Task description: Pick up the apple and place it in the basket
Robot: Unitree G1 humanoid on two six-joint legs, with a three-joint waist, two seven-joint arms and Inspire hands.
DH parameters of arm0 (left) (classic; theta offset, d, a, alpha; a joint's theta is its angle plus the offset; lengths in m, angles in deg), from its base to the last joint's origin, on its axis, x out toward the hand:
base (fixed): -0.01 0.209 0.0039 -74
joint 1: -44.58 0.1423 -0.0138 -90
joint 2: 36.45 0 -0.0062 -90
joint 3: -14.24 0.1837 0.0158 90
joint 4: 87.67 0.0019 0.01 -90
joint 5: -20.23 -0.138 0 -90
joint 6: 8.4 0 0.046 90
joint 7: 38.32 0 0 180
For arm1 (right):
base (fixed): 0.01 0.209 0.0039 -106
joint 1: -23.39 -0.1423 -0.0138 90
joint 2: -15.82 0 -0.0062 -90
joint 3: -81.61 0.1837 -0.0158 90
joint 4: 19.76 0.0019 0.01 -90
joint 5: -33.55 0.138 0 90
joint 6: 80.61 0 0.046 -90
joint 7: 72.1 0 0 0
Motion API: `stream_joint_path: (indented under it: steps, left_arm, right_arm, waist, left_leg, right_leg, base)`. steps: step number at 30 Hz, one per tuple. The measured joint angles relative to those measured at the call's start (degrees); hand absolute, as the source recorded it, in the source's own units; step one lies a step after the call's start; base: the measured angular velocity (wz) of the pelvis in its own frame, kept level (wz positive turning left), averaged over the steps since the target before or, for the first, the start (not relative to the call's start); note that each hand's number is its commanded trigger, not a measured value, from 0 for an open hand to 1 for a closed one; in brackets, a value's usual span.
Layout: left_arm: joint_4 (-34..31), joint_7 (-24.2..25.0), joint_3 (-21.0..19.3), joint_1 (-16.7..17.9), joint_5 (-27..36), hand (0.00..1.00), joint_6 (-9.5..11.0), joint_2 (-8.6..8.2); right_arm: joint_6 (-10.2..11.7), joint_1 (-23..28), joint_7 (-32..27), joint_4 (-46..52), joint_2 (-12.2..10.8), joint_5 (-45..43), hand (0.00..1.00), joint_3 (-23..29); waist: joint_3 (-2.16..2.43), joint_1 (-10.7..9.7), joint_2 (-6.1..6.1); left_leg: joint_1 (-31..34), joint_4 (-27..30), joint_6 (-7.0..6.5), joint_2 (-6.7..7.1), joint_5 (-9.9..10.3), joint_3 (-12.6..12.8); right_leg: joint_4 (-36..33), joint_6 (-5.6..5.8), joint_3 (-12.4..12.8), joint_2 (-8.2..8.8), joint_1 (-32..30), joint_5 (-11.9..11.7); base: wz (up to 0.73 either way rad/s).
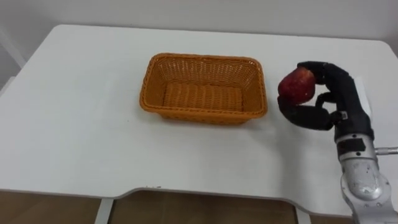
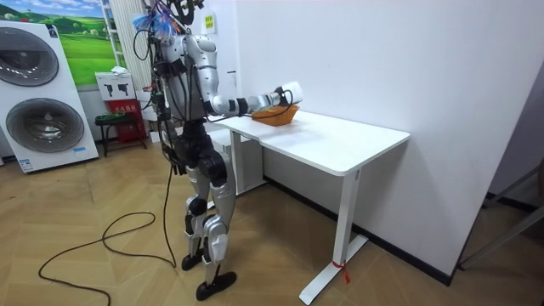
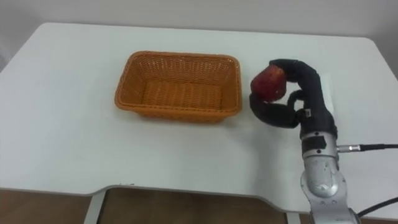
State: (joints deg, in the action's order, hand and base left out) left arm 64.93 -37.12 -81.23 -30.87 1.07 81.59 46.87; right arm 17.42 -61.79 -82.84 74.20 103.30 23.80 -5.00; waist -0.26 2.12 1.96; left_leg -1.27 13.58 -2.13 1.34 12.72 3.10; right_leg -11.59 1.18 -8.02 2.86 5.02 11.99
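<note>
The apple (image 1: 297,84) is red with some paler, yellowish spots, and it sits in the robot's right hand (image 1: 336,93). The dark fingers (image 1: 317,67) curl over its top and the thumb closes in from below, so the hand grasps the fruit firmly. The apple is held just beside the right short wall of the basket (image 1: 202,60), a little higher than the rim. It does not touch the basket, and a narrow strip of table shows between them. It seems lifted off the tabletop, because the thumb is under it and a soft shadow lies below the hand. The right forearm comes in from the lower right over the near edge of the table. The basket is woven, orange-brown and rectangular, with nothing inside it. It stands on the white table (image 1: 74,124), towards the far side and about the middle of its width. From the side of the room I see the robot standing upright on the wooden floor (image 2: 280,263) at the end of the table on the room view's left, with one arm stretched forward over the tabletop near the basket. Behind it two washing machines (image 2: 38,93) stand against the wall, and a small dark stool (image 2: 110,123) is next to them.
</note>
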Motion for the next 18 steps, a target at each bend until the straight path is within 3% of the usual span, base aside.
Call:
stream_joint_path:
  steps: [8, 9, 13, 18]
  left_arm:
    - [1.38, -1.08, 0.18, -1.42, -0.23, 0.0, 0.28, -0.33]
    - [1.51, -1.08, 0.18, -1.51, -0.27, 0.0, 0.26, -0.46]
    - [1.59, -1.03, 1.4, -1.54, -0.21, 0.0, 0.04, -1.05]
    - [1.84, -0.5, 3.45, -1.99, 0.06, 0.0, -0.05, -0.96]
  right_arm:
    - [0.07, -1.57, 0.82, 6.47, 0.13, -1.8, 0.99, -2.75]
    - [0.05, -1.57, 1.22, 6.57, 0.13, -1.75, 0.0, -3.18]
    - [-0.17, -1.58, 4.23, 8.54, 0.14, -1.83, 0.0, -6.62]
    - [-0.52, -2.78, 7.27, 8.56, 0.12, -1.89, 0.0, -10.02]
  waist:
    - [0.05, 1.52, -0.31]
    - [0.04, 1.65, -0.44]
    - [-0.02, 2.76, -1.48]
    - [0.05, 3.22, -1.44]
  left_leg:
    - [-0.17, 0.01, 0.0, -0.16, 0.0, 0.59]
    - [-0.16, 0.01, 0.0, -0.22, 0.0, 0.59]
    - [0.15, -0.36, 0.02, -0.48, 0.02, 0.72]
    - [0.08, -0.07, 0.17, -0.45, -0.07, 0.61]
  right_leg:
    - [0.04, 0.0, 0.1, -0.03, -0.05, 0.0]
    - [0.03, 0.0, 0.14, -0.03, -0.05, 0.0]
    - [-0.01, -0.02, 0.2, -0.1, -0.09, -0.01]
    - [-0.04, -0.09, 0.17, -0.32, -0.01, -0.06]
  base:
    - [-0.02]
    - [0.0]
    - [0.0]
    - [0.01]
